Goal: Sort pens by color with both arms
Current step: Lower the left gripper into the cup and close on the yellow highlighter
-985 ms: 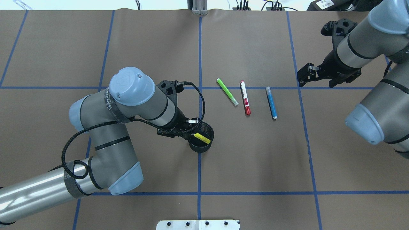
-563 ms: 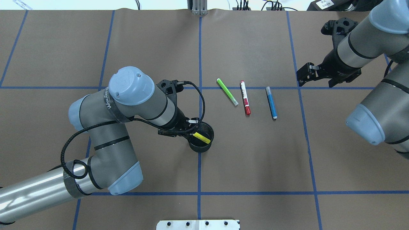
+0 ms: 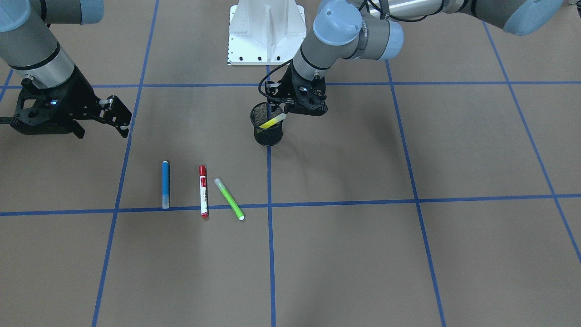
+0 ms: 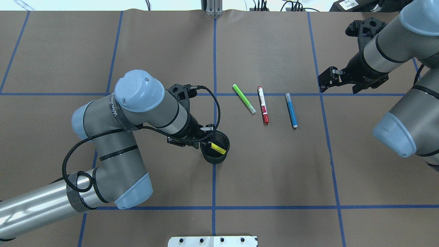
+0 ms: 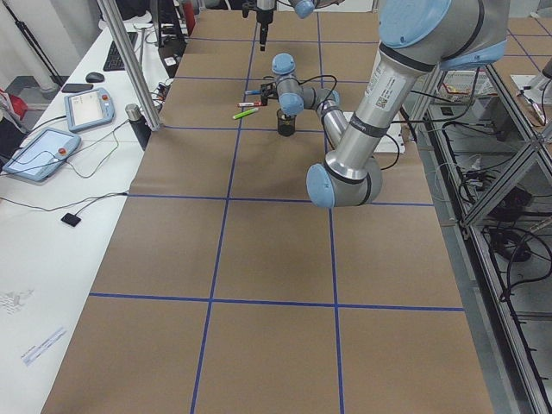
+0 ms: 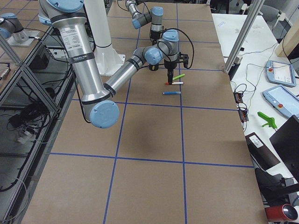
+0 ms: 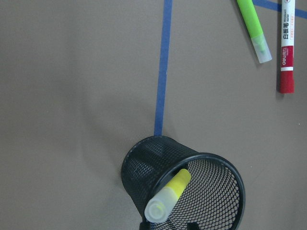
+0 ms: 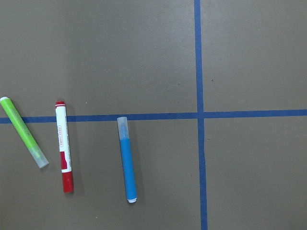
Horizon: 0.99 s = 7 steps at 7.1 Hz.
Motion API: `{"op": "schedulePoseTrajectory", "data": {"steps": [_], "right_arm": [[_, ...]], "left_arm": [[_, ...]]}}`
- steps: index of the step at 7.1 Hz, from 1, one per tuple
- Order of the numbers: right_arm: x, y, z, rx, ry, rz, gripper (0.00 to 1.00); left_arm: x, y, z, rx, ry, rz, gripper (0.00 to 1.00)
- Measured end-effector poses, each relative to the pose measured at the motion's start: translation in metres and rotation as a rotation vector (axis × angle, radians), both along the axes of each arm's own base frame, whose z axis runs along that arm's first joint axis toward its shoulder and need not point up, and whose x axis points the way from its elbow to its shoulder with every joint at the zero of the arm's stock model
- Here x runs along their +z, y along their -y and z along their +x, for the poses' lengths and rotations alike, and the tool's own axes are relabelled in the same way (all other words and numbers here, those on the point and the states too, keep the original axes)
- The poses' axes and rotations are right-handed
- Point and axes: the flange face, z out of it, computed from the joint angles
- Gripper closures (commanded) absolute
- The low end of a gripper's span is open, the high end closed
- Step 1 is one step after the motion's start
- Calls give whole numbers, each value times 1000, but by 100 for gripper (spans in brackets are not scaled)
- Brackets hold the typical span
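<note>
The yellow pen [image 4: 217, 148] leans inside the black mesh cup [image 4: 214, 158]; the left wrist view shows its capped end [image 7: 169, 195] resting at the cup's rim [image 7: 144, 163]. My left gripper [image 4: 203, 139] is open at the cup's left edge and holds nothing. The lime green pen [image 4: 244, 98], the red-capped pen [image 4: 263, 104] and the blue pen [image 4: 291, 110] lie side by side on the table right of the cup. My right gripper [image 4: 322, 84] is open and empty above the table, right of the blue pen [image 8: 126, 160].
Brown table paper with a blue tape grid [image 4: 214, 185]. The white pedestal base [image 3: 265, 32] stands at the robot's side. Monitors, tablets and cables lie on a side desk [image 5: 52, 147] beyond the table's far edge.
My left gripper has stayed at the cup's left edge; the yellow pen stays in the cup. The right arm has hardly moved. The three pens have not moved.
</note>
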Motion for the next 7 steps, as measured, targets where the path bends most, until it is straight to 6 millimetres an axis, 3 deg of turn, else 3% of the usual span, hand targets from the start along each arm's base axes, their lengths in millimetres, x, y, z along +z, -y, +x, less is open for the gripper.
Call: {"op": "schedulePoseTrajectory", "data": {"steps": [7], "right_arm": [[-2, -1, 0, 9, 4, -7, 0]], "left_arm": [[4, 7, 1, -35, 15, 9, 68]]}}
